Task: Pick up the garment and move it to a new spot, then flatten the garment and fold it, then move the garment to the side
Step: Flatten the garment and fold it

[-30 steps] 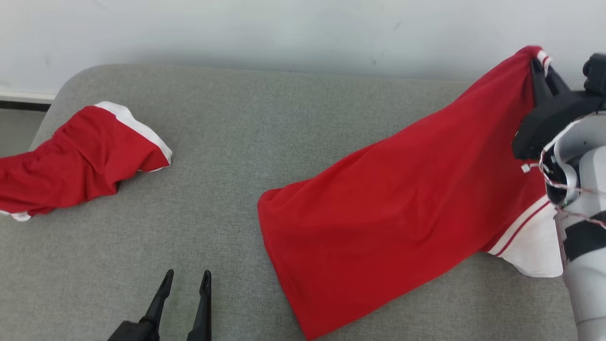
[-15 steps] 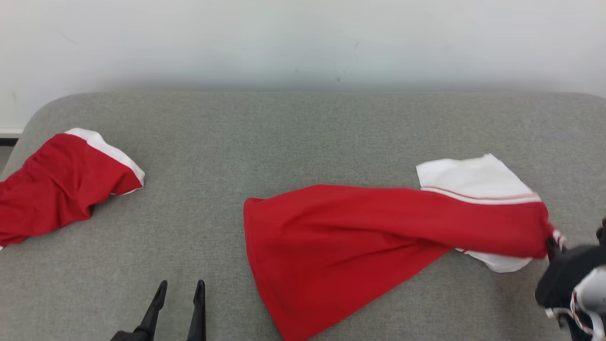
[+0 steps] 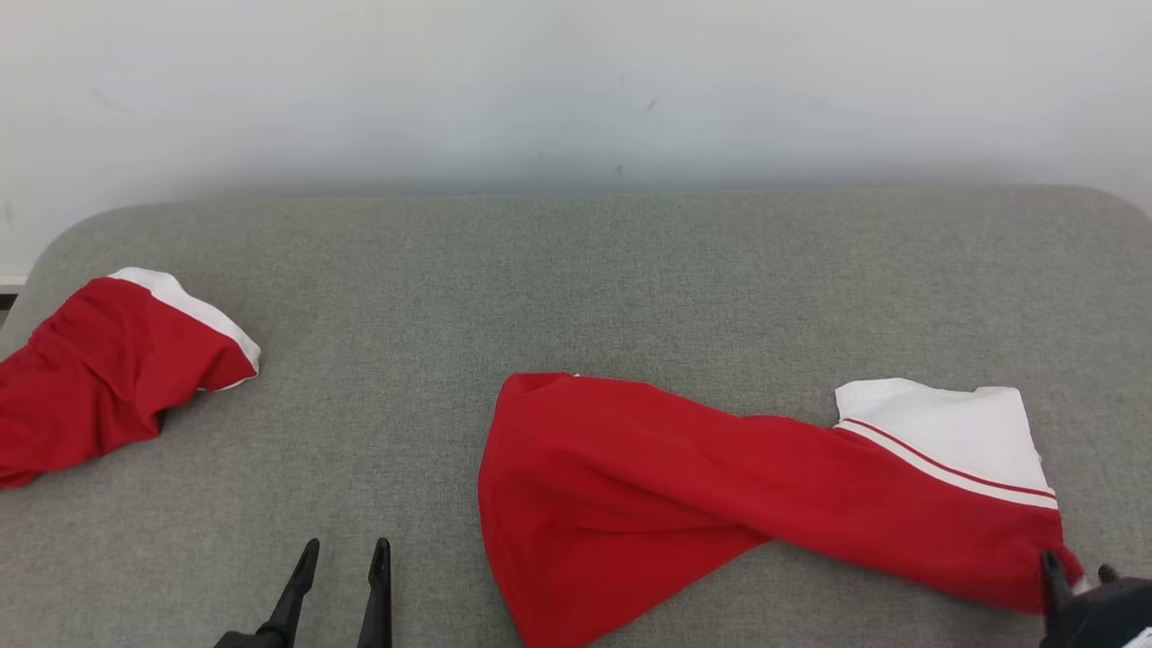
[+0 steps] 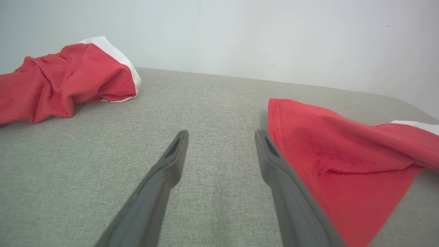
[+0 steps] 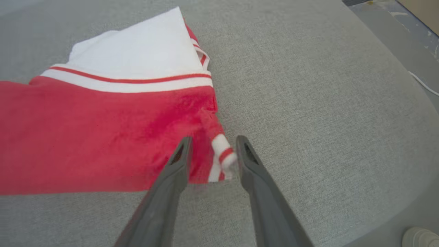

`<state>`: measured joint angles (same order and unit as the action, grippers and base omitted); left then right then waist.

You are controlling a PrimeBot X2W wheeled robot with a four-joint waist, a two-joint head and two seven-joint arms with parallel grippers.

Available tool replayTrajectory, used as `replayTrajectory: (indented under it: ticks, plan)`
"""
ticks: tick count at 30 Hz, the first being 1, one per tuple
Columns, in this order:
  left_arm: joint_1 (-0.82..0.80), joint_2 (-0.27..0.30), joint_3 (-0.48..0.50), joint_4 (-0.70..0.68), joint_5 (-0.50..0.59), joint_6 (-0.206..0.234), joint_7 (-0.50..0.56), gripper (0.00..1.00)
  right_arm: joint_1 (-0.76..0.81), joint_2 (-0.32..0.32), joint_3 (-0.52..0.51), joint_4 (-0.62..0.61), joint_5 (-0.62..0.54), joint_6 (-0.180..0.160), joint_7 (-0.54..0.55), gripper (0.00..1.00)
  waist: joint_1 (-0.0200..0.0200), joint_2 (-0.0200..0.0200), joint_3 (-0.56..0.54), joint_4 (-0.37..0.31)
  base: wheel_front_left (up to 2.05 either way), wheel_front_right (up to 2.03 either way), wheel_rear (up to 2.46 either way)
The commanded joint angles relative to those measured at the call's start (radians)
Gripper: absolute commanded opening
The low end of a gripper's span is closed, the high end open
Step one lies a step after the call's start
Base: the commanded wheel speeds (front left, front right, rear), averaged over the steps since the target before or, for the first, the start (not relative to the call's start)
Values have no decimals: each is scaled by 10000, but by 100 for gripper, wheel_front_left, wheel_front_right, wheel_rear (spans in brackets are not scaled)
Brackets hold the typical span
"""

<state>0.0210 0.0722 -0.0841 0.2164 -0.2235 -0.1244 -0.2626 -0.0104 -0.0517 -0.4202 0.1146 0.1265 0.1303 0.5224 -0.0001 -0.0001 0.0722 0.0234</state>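
The garment (image 3: pixel 684 477) is red with a white, red-striped end and lies twisted across the grey cushion (image 3: pixel 576 288), from the middle to the right. My right gripper (image 3: pixel 1077 569) sits low at the garment's right corner. In the right wrist view, my right gripper (image 5: pixel 213 141) is open, and the garment's (image 5: pixel 103 127) striped cuff (image 5: pixel 224 157) lies loose between the fingers. My left gripper (image 3: pixel 342 553) is open near the front edge, just left of the garment's red hem. In the left wrist view, my left gripper (image 4: pixel 221 137) holds nothing, with the garment (image 4: pixel 325 147) beside its right finger.
A second red garment with a white band (image 3: pixel 99 378) lies crumpled at the cushion's left end, also seen as a red heap (image 4: pixel 65 79) from the left wrist. A pale wall (image 3: pixel 576 90) stands behind. The cushion's right edge drops to the floor (image 5: pixel 394 27).
My right gripper brought the lifted garment down onto the cushion and parted its jaws, letting go of the cuff. The head camera has shifted. The left gripper stays put.
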Motion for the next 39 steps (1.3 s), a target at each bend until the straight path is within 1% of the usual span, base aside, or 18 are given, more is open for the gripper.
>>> replayTrajectory:
  ticks: [1, 3, 4, 7, 12, 19, 22, 27, 31, 35, 39]
  plan:
    - [79, 42, 32, 52, -24, -36, -34, 100, 68, 10, 197, -167, 154, 9, -586, 100, 1, 1, -129, -11, 0, 0, 0]
    - [149, 45, 50, 86, -25, -40, -34, 100, 111, 10, 401, -293, 189, 9, -1205, 100, 1, 1, -228, -21, 0, 0, 0]
    - [149, 45, 50, 86, -25, -40, -34, 100, 111, 10, 401, -293, 189, 9, -1205, 100, 1, 1, -228, -21, 0, 0, 0]
    - [271, 38, 99, 134, -30, -43, -34, 100, 204, 16, 988, -687, 118, 7, -2257, 100, 1, 1, -406, -68, 0, 0, 0]
    - [496, 27, 175, 232, -41, -42, -34, 100, 581, 10, 1917, -1040, 173, 9, -3551, 100, 1, 1, -751, -150, 0, 0, 0]
    - [653, 24, 266, 213, 60, -34, -34, 100, 917, 8, 2942, -1165, -134, 7, -5166, 100, 1, 1, -1080, -200, 0, 0, 0]
    - [787, 15, 308, 166, 99, -37, -34, 100, 1192, 11, 3312, -1005, -141, 9, -5607, 100, 1, 1, -1229, -222, 0, 0, 0]
    - [881, 31, 363, 155, 84, -40, -34, 100, 1324, 7, 3608, -816, -31, 9, -5664, 100, 1, 1, -1286, -342, 0, 0, 0]
    - [655, 59, 347, 445, -45, -26, 78, 100, 1210, -4, 3717, -763, 63, 7, -5643, 100, 1, 1, -1261, -498, 0, 0, 0]
    - [196, 87, 250, 629, -190, -27, 505, 100, 1150, -6, 3776, -713, 131, 9, -5625, 100, 1, 1, -1168, -684, 0, 0, 0]
    - [-792, 263, 116, 931, -389, -47, 1317, 100, 1099, -2, 3855, -716, 188, 9, -5630, 100, 1, 1, -963, -874, 0, 0, 0]
